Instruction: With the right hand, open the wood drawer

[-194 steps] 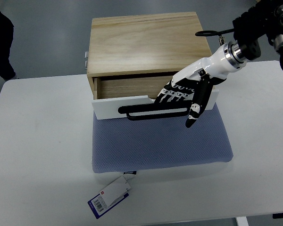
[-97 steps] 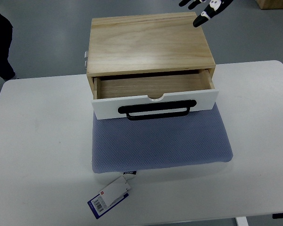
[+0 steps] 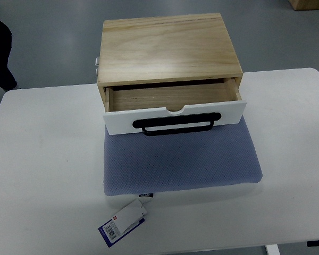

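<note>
Neither hand was in view, state unknowable; wood drawer (image 3: 173, 101) sat pulled open, task apparently done.

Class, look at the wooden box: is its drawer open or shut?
Open, partly. The drawer is pulled out of the wooden box, showing its bare wooden floor.

The box (image 3: 167, 48) is pale, unvarnished-looking wood with a fine straight grain, matt all over. The drawer (image 3: 173, 101) shows the same bare wood inside, but its front (image 3: 175, 118) is smooth white with a faint sheen. The handle (image 3: 176, 126) is black and looks slightly glossy. The mat (image 3: 181, 162) is blue-grey cloth with a dotted weave. The table (image 3: 42, 170) is smooth matt white. The tag (image 3: 123, 222) looks like glossy paper.
</note>
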`<state>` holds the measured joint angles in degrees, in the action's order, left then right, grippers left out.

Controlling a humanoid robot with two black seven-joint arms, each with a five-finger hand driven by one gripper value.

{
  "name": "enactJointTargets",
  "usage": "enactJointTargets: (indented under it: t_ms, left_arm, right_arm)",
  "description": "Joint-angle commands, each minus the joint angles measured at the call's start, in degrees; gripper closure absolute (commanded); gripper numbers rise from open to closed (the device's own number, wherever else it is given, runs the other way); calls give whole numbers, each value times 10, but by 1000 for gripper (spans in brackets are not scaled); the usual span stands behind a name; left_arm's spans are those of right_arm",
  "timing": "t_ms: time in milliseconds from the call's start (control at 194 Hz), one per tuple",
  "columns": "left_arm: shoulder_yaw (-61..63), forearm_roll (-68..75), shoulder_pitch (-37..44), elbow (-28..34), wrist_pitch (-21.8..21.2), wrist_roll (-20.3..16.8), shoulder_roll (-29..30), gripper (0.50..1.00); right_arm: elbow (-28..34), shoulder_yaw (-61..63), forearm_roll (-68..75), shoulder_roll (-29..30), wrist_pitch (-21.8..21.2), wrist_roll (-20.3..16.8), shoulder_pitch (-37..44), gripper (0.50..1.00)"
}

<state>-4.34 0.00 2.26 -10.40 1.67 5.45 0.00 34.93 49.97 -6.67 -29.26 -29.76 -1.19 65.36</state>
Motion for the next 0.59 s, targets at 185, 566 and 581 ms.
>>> enactJointTargets:
  t_ms: [185, 566, 581]
  left_arm:
    - [-1, 2, -1, -1, 1, 0, 0, 500]
    - [-1, 2, 0, -1, 2, 0, 0, 500]
    - [-1, 2, -1, -1, 2, 0, 0, 500]
  right_arm:
    - [-100, 105, 124, 123, 67, 51, -106, 554]
    - [-104, 107, 199, 167, 55, 54, -139, 554]
    - [-104, 107, 199, 168, 55, 54, -139, 554]
